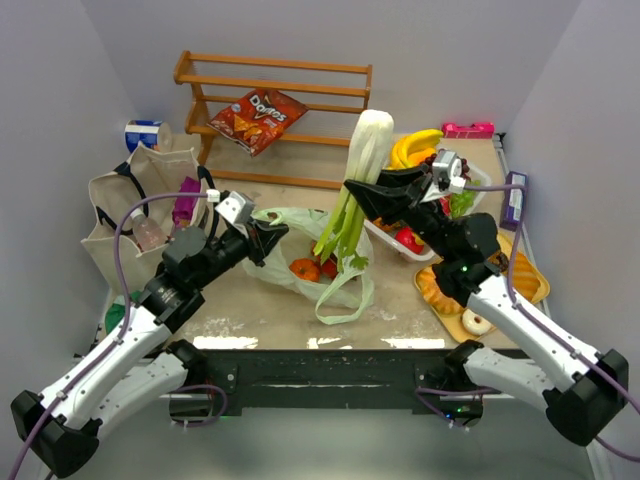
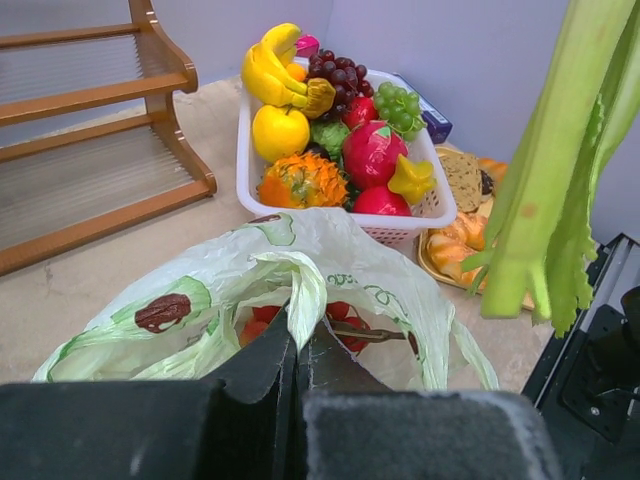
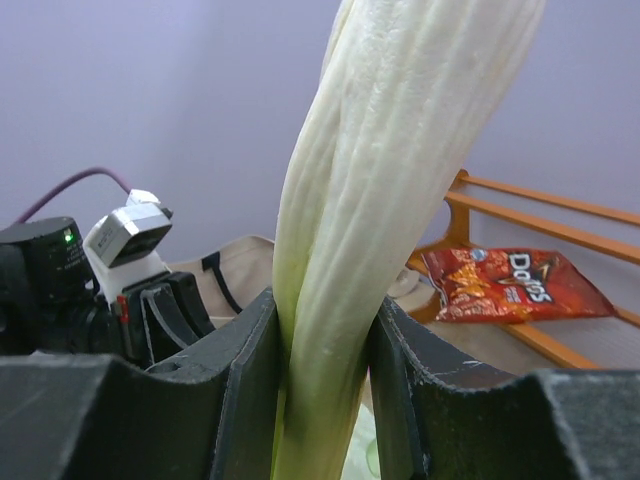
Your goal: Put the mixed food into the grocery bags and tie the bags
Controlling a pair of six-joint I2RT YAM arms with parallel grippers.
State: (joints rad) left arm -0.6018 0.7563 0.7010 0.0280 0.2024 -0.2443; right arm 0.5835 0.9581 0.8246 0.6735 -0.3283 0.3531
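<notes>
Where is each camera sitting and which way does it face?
Top: above, behind, looking down at the table; both arms show.
Left wrist: behind the left gripper, facing over the bag to the fruit basket; shut fingers show.
Right wrist: behind the right gripper, facing along the celery toward the shelf; clamped fingers show.
Both wrists see the celery.

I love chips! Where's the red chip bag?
In the top view, the red chip bag lies on the wooden rack at the back, left of centre, beyond the beige tote.
</notes>
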